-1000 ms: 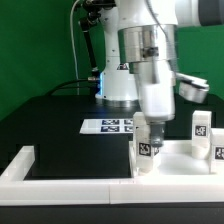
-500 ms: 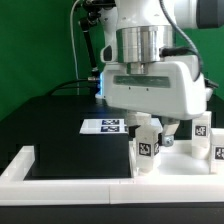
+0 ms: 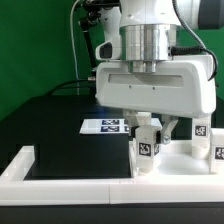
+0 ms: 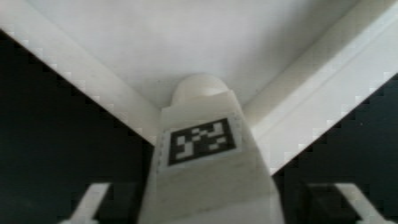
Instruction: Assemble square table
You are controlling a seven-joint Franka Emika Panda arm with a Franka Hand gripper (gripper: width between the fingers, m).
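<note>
The white square tabletop (image 3: 182, 161) lies at the exterior view's right. One white leg (image 3: 147, 146) with a black-and-white tag stands upright at its near left corner. My gripper (image 3: 152, 126) hangs directly over this leg, broad side to the camera, jaws open. In the wrist view the leg (image 4: 205, 135) rises between my fingers (image 4: 86, 203), with a dark gap on each side; the gripper (image 4: 214, 208) does not touch it. The tabletop (image 4: 214, 45) spreads below the leg. Two more tagged legs (image 3: 200, 127) (image 3: 220, 152) stand at the far right.
The marker board (image 3: 106, 125) lies flat on the black table behind the leg. A white border rail (image 3: 18, 165) runs along the left and another along the front (image 3: 90, 190). The arm's base (image 3: 118, 88) stands at the back.
The gripper has turned about its vertical axis from narrow side to broad side facing the camera. The leg at the tabletop corner has stayed upright in place.
</note>
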